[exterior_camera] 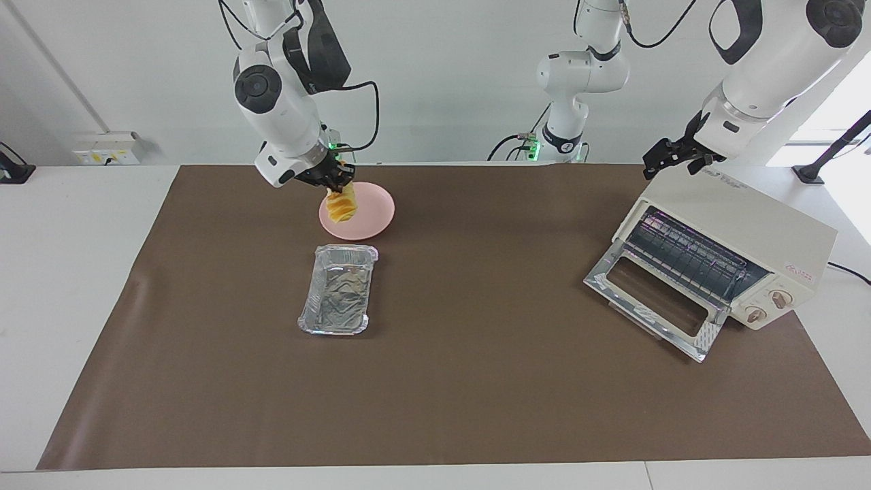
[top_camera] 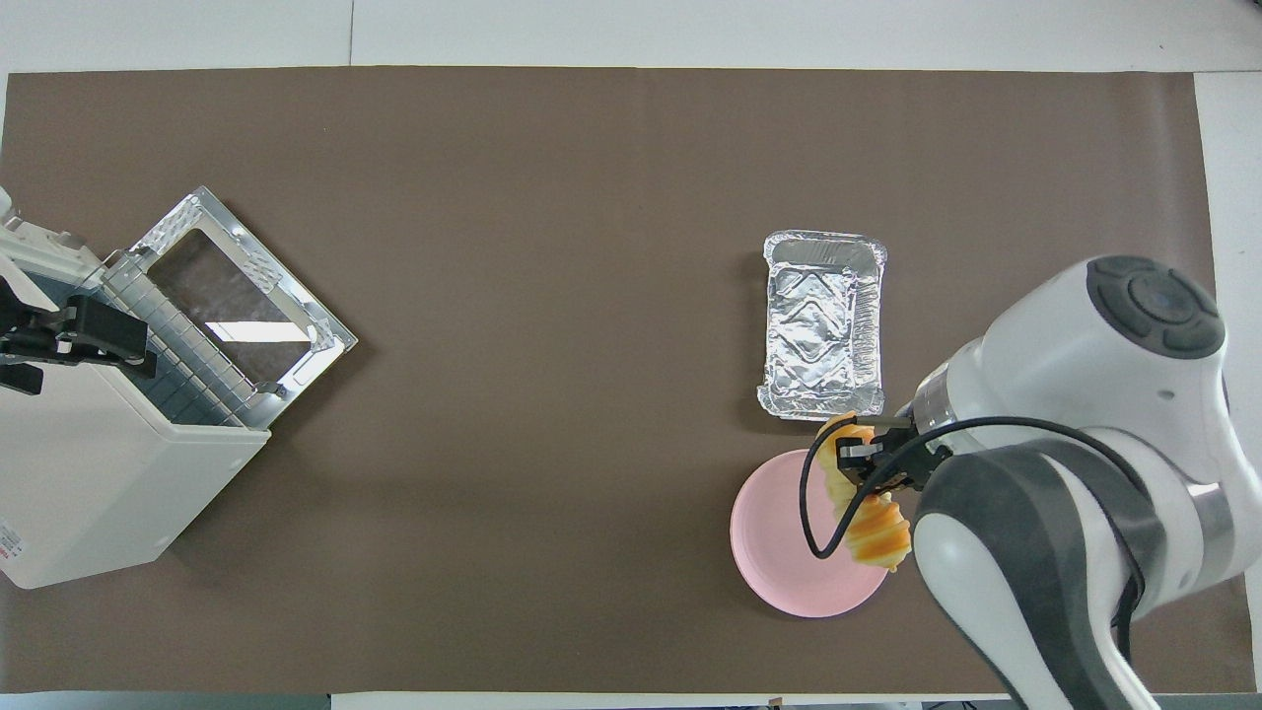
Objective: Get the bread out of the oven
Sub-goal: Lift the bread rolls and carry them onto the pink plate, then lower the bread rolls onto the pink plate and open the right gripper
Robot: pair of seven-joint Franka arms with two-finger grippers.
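The bread (exterior_camera: 340,206) (top_camera: 875,530), a ridged golden loaf, hangs roughly level from my right gripper (exterior_camera: 338,186) (top_camera: 860,463), which is shut across it near the middle. Loaf and gripper are in the air over the round pink plate (exterior_camera: 367,219) (top_camera: 779,552). The cream oven (exterior_camera: 742,224) (top_camera: 89,473) stands at the left arm's end of the table with its glass door (exterior_camera: 653,299) (top_camera: 242,296) dropped open and the wire rack bare. My left gripper (exterior_camera: 670,158) (top_camera: 74,335) waits open just over the oven's top edge, holding nothing.
An empty silver foil tray (exterior_camera: 338,289) (top_camera: 824,323) lies on the brown mat (exterior_camera: 476,381), beside the plate and farther from the robots. The right arm's forearm (top_camera: 1035,552) covers the mat next to the plate in the overhead view.
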